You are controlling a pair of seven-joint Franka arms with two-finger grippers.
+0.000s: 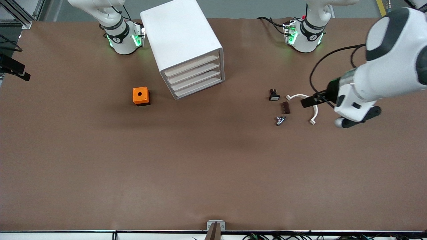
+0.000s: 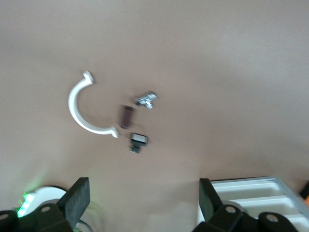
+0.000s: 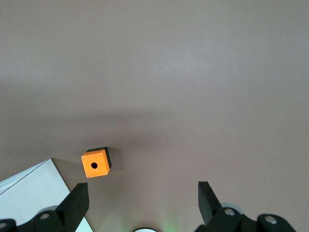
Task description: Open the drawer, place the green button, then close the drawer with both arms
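While the drawer (image 1: 200,87) sits shut, the left gripper (image 2: 140,193) hangs open over the small parts and the right gripper (image 3: 140,198) waits open. What seems to be the button (image 1: 280,120) lies near the switch (image 1: 274,95), so the wrong part may get grabbed.

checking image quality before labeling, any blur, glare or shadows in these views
Front view: sharp and evenly lit; soft shadows beside the cabinet and orange cube; green base lights tint the table. Left wrist view: blurred, the white clip and small parts look smeared. Right wrist view: fairly clear, a broad soft shadow band crosses the table above the cube.
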